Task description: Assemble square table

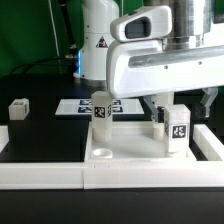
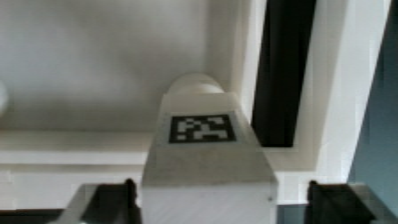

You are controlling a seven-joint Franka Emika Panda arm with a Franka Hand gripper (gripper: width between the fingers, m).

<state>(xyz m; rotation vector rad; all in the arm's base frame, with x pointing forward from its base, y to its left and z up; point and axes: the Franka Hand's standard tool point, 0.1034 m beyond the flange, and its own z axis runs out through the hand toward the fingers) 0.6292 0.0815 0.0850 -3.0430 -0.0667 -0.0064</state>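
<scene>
The white square tabletop (image 1: 130, 148) lies flat against the front rail. One white tagged leg (image 1: 101, 108) stands upright in its far corner on the exterior view's left. A second tagged leg (image 1: 178, 126) stands at the corner on the exterior view's right. My gripper (image 1: 181, 108) straddles this second leg from above with its dark fingers apart. In the wrist view the leg (image 2: 205, 127) fills the space between the fingers (image 2: 111, 200), and a gap shows on one side. The gripper (image 2: 222, 205) is open. A third leg (image 1: 18, 108) lies loose at the exterior view's far left.
The marker board (image 1: 80, 105) lies flat behind the tabletop. A long low white border rail (image 1: 60, 176) runs along the front, with a side wall (image 1: 212, 140) at the exterior view's right. The arm's white body (image 1: 150, 60) hangs over the right half.
</scene>
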